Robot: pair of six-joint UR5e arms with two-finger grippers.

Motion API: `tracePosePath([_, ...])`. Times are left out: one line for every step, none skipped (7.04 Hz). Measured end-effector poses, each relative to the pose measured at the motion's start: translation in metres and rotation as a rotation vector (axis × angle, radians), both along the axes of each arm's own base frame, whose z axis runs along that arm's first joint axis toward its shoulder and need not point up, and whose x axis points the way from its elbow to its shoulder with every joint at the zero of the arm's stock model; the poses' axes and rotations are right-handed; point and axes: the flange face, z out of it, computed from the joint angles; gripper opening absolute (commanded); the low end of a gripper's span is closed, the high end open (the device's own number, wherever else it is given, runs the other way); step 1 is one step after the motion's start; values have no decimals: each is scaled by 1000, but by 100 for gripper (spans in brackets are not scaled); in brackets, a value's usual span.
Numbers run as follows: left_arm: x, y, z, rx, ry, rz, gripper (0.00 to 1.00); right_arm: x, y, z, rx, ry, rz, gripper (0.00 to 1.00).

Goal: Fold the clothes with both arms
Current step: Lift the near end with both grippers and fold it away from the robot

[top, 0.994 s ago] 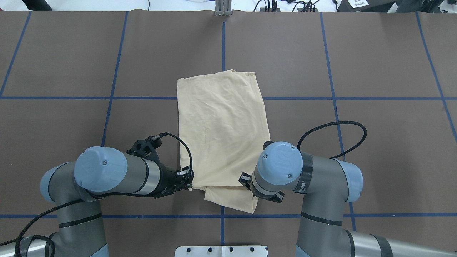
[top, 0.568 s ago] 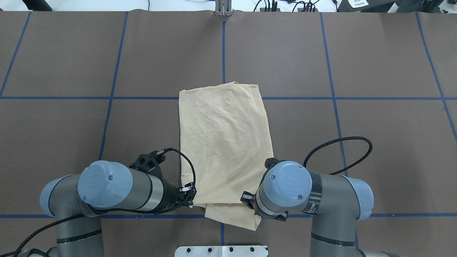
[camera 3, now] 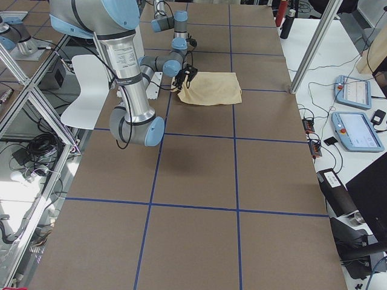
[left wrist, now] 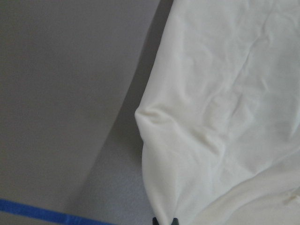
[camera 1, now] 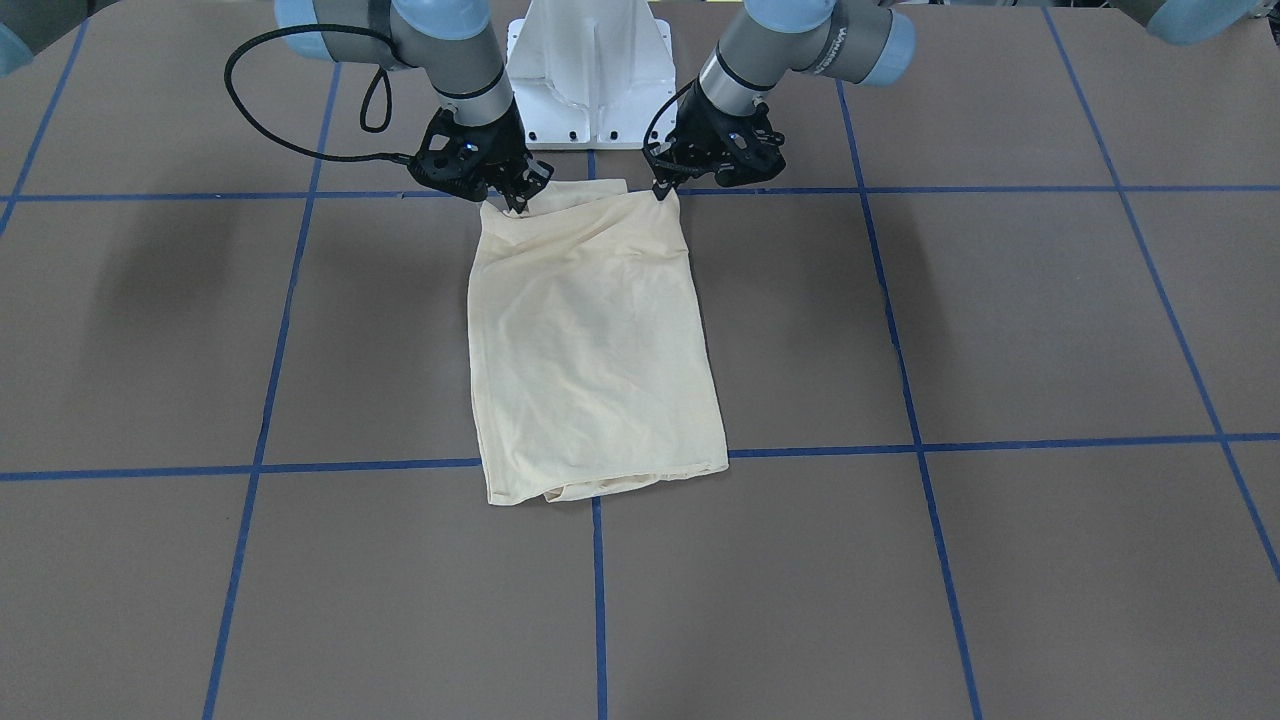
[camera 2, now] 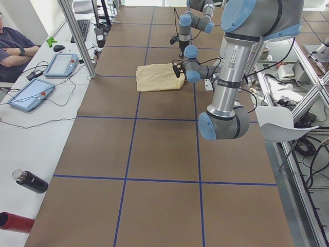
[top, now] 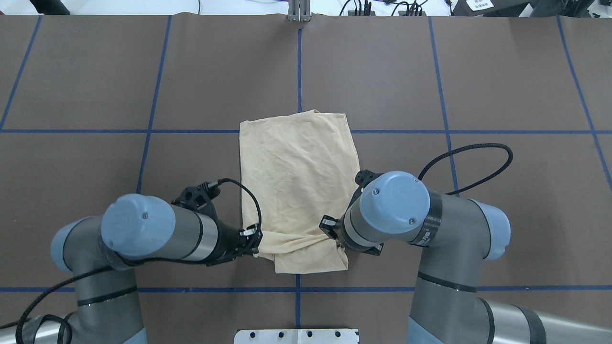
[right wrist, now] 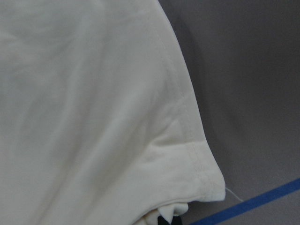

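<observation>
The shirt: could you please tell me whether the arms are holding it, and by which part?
Both hold the shirt: the left tool and the right tool each pinch one corner of its edge nearest the robot.

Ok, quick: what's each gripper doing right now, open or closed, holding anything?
Left gripper: closed, pinching one robot-side corner of the shirt.
Right gripper: closed, pinching the shirt's other robot-side corner.
</observation>
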Motion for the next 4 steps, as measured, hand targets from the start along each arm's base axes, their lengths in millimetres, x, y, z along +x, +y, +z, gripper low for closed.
tracePosePath([-20,-40,-10,30,11,-35,0,11,-25,-9,36,-11,23,0])
tracePosePath([-38,-87,-17,51,14,-66,0,21,-53,-19,69,-18,52,0])
tracePosePath([-48,-139,-23,74,1,-94,0,28,-97,-34,95,-15,99,0])
tracePosePath([-47,-188,-26,99,-26,-116,0,30,-147,-45,116,9,141,0])
